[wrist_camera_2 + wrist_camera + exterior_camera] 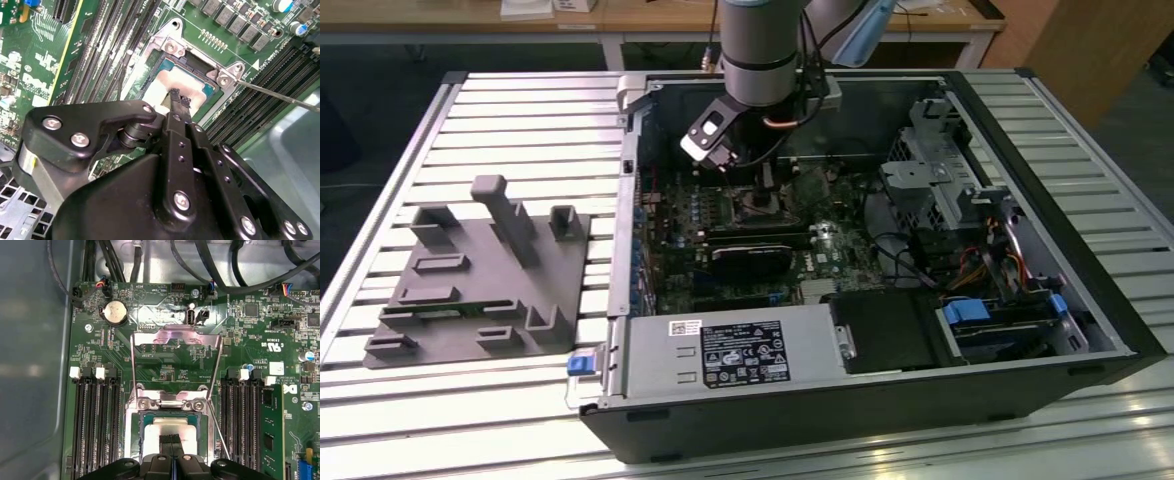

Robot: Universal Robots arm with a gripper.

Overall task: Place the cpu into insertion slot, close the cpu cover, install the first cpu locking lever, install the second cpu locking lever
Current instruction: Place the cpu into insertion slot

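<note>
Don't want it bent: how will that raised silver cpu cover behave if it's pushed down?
The cpu cover looks like thin sheet metal with a large window, so probably light and liable to flex if pushed at one corner. It appears hinged beside the insertion slot, so it should swing down rather than slide.

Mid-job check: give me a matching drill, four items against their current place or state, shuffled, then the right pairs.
1. cpu
2. cpu cover
3. gripper
4. grey fixture

A. outside the computer case, on the slatted table
B. swung open, clear of the socket
C. shut, right over the cpu
D. lying in the insertion slot

Pairs: 1-D, 2-B, 3-C, 4-A
</note>
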